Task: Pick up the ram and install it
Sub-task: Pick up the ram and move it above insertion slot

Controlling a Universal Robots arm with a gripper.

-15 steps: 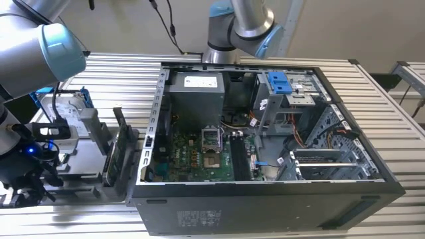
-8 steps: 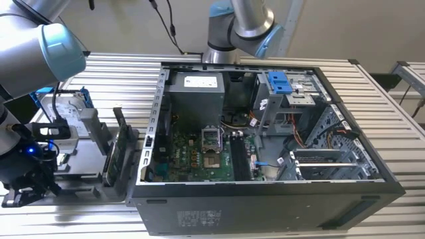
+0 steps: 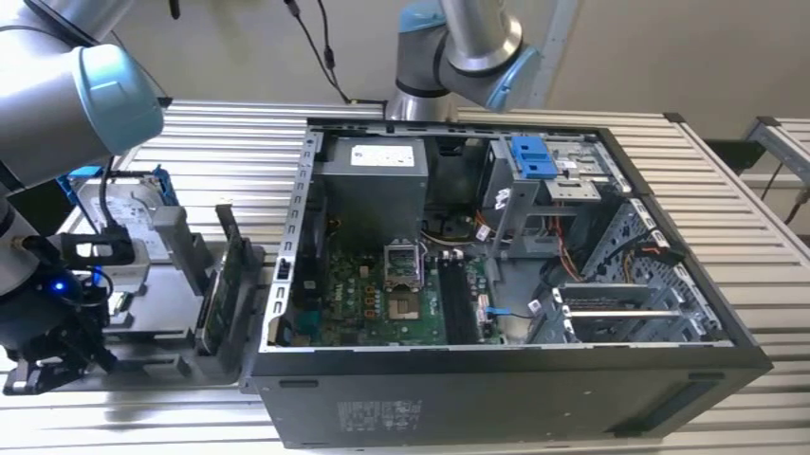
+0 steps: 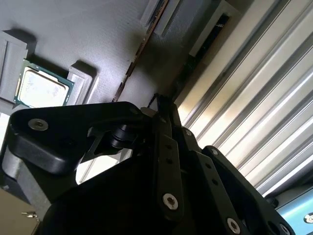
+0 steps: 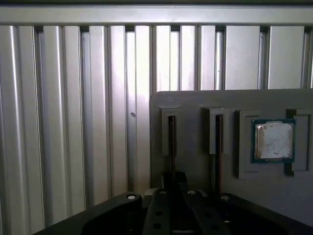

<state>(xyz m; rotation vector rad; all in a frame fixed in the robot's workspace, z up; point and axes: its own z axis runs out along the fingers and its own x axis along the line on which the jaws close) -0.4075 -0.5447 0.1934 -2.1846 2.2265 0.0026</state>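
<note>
On the ribbed metal table, the ram stands on edge in a grey tray slot, likely kept upright for easy grabbing, with the gripper closed at one end of it, though I cannot tell whether it's holding it.

Exterior view was pretty bright, evenly lit. In the second wrist view, glare streaked the ribbed metal table and the gripper sat dark, almost silhouetted.

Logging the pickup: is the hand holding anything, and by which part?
Cannot tell; the hand is closed at the end of the memory stick slotted in its gray holder.
</note>
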